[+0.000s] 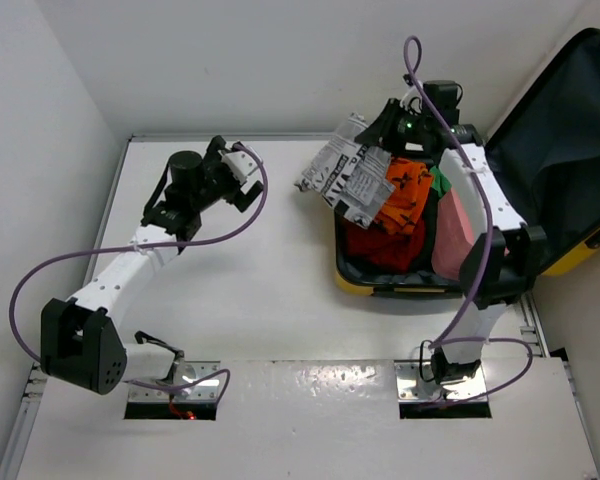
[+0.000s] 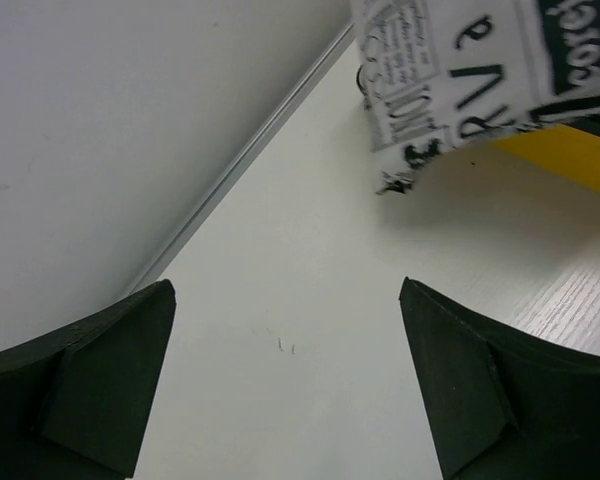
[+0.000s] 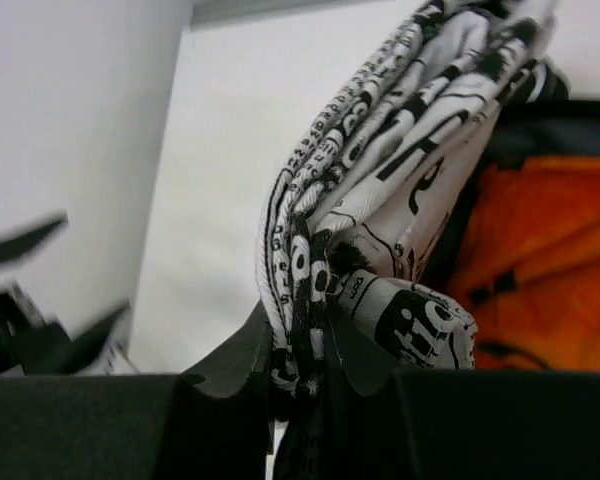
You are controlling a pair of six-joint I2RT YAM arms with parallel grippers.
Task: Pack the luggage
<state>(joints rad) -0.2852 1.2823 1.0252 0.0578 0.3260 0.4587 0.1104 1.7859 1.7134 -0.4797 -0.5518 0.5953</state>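
Note:
The yellow luggage (image 1: 592,250) lies open at the right, its dark grey lined lid (image 1: 560,140) propped up. Inside lie red (image 1: 380,245), orange (image 1: 405,195) and pink (image 1: 450,235) clothes. My right gripper (image 1: 388,128) is shut on a black-and-white newsprint cloth (image 1: 350,178), which hangs over the luggage's left rim; in the right wrist view the cloth (image 3: 380,190) is pinched between the fingers (image 3: 242,352), with orange cloth (image 3: 540,240) beside it. My left gripper (image 1: 248,172) is open and empty above the table, left of the cloth; its view shows the cloth's edge (image 2: 470,75) and a yellow rim (image 2: 580,155).
White walls enclose the table on the left and back. The white table (image 1: 240,290) lies between the arms. A raised white panel (image 1: 310,420) covers the near edge by the arm bases.

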